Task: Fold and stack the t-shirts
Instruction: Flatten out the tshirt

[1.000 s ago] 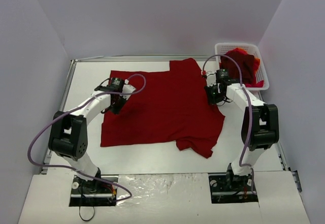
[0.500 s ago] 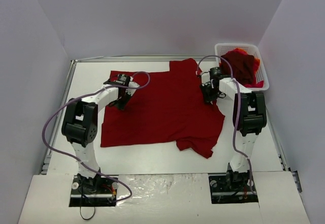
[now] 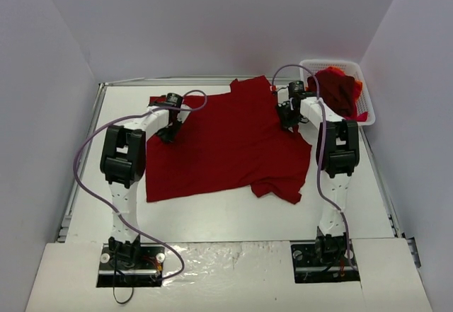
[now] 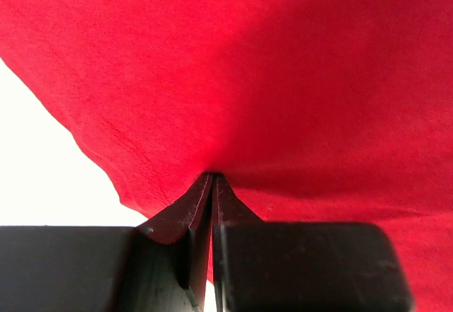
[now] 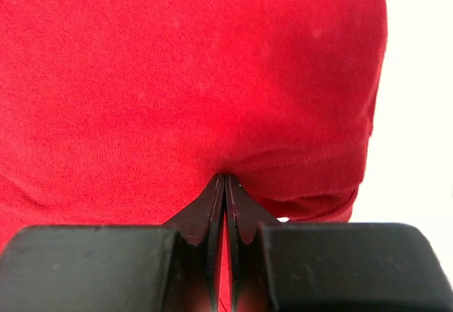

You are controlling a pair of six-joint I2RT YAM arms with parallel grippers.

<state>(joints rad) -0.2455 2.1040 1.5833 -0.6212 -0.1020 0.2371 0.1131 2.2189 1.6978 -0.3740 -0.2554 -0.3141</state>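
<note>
A dark red t-shirt (image 3: 226, 146) lies spread across the middle of the white table (image 3: 212, 220), its near right corner rumpled. The left gripper (image 4: 212, 177) is clamped on a pinch of cloth near the shirt's far left edge, and the right gripper (image 5: 224, 177) is clamped on cloth beside a stitched hem at its far right. Past the right arm, a heap of red shirts (image 3: 336, 91) fills a white mesh basket (image 3: 333, 63) at the table's far right corner.

Pale lilac walls (image 3: 212, 22) encl. white table (image 3: 212, 216), even light.
</note>
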